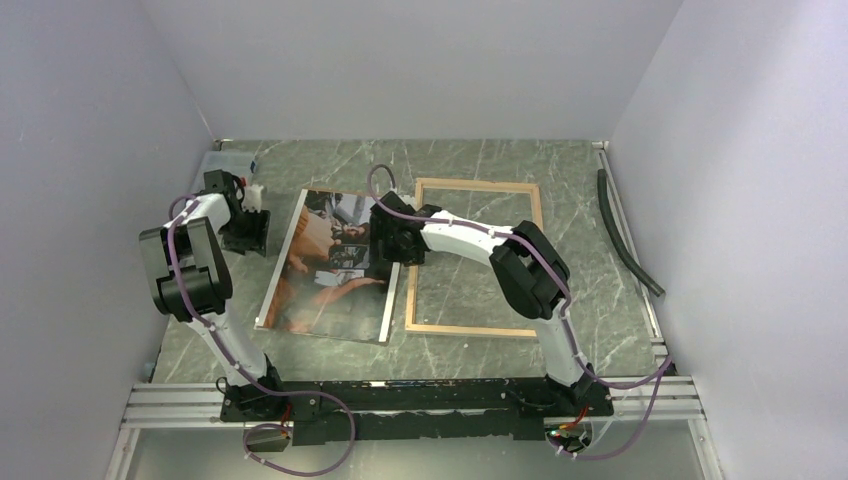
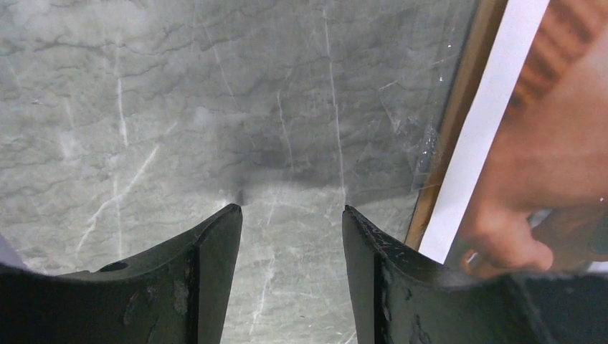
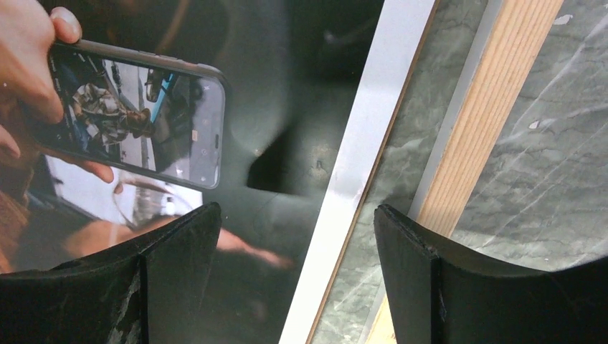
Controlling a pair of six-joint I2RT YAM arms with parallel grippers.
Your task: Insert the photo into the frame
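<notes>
Top: photo [image 1: 330, 268] flat on table [image 1: 560, 170] just left of frame [image 1: 480, 184], not in it; left wrist: left gripper [image 2: 292, 211] fingers apart, empty, off photo's edge farthest from frame; right wrist: right gripper [image 3: 297, 208] fingers apart astride photo's edge beside frame rail; risk: closing snags rail or creases print.

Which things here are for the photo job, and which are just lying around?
For the job: photo, frame, left pincer, right pincer.
Just lying about: black hose by the right wall; clear thing in the far left corner, too blurry to name.
</notes>
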